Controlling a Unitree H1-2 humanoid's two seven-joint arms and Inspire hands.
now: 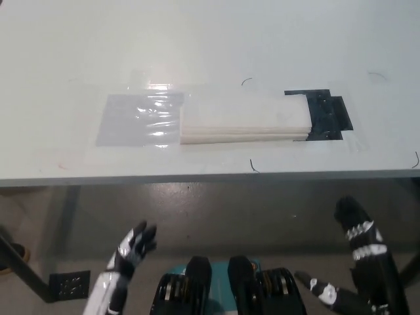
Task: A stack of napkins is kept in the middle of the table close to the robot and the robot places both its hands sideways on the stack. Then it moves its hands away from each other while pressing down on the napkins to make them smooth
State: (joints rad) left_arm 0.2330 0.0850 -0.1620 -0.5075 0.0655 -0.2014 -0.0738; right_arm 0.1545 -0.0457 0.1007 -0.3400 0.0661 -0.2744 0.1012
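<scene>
A white stack of napkins lies flat near the table's front edge, in the middle. Its left end lies at the edge of a flat grey patch under clear tape, and its right end rests on a black patch. My white left hand hangs below the table edge at the lower left, fingers apart, holding nothing. My black right hand is below the table edge at the lower right, pointing up toward the table; its fingers are too dark to read. Neither hand touches the stack.
The white table fills the upper half, with its front edge running across the picture. A grey floor lies below it. A dark table leg and black foot plate stand at the bottom left.
</scene>
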